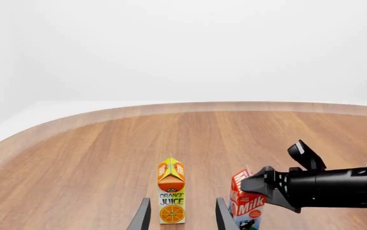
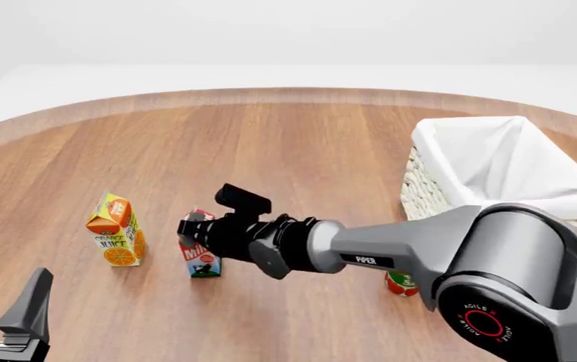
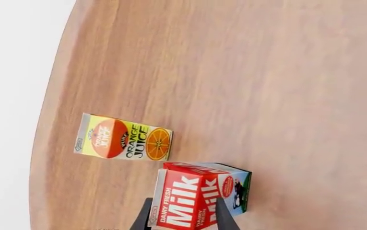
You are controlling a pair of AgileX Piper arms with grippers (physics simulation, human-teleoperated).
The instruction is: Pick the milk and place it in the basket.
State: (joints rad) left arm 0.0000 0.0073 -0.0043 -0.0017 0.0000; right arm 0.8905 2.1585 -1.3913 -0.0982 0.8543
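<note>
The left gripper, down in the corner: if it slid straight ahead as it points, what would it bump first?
Probably the orange juice carton: it stands right between the left gripper's open fingers. The milk sits just off to one side.

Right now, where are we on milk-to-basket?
Done: the right gripper has reached the milk, with a finger on each side of its top in the right wrist view. In hand: the grasp; whether it is clamped is unclear, and the carton stands on the table. Left: lift, carry, and place in the basket.
</note>
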